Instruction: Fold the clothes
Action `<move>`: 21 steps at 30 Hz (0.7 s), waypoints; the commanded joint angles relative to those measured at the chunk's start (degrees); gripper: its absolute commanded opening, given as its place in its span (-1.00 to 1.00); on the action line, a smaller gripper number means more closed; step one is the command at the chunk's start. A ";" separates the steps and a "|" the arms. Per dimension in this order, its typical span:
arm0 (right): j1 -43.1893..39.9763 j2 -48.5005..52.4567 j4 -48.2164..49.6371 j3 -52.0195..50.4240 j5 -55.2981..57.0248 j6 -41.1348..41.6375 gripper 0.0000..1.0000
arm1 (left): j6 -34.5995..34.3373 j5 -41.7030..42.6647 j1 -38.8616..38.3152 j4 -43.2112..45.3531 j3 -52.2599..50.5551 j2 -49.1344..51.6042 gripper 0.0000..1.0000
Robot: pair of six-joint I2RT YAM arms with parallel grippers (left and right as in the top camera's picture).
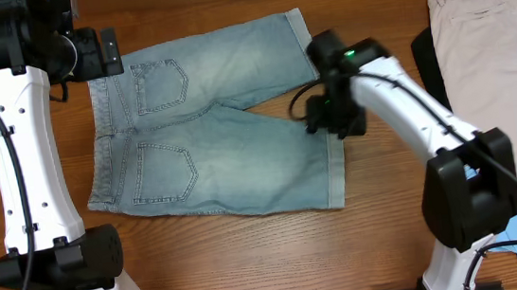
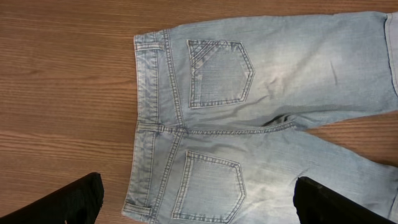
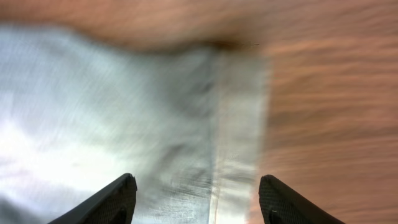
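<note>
The denim shorts (image 1: 210,140) lay flat on the wooden table (image 1: 368,1), back pockets up. Their waistband (image 2: 149,124) was to the left and both legs ran right, the far leg angled away from the near one. Beige shorts (image 1: 496,46) sat well apart at the far right.

The right gripper (image 3: 196,205) was held with its fingers spread wide over the cuff (image 3: 239,124) of the near leg, toward that hem's far corner. Its view was blurred, so whether the tips touched cloth could not be told. The left gripper (image 2: 199,205) hung above the far end of the waistband, fingers likewise apart and holding nothing.

The step looked like a first grasp for folding. To do it well, the right fingers should straddle the cuff edge and pinch through both layers. The left should take the waistband, so the cloth lifts evenly without dragging.
</note>
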 commanded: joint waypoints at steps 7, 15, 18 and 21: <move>-7.93 -0.76 7.52 -3.63 -3.04 -6.71 0.34 | 1.31 0.00 -0.44 0.70 0.35 0.11 1.00; -7.63 -0.72 22.10 -14.14 -4.31 -8.24 0.02 | 1.33 1.38 -0.44 2.38 0.35 0.70 1.00; -7.63 -0.66 26.93 -16.96 -4.31 -10.08 -0.13 | 1.33 1.44 -0.44 2.38 0.35 1.97 1.00; -7.61 -0.59 30.84 -19.12 -5.33 -11.34 -0.45 | 1.33 2.69 -0.50 1.51 0.35 4.35 1.00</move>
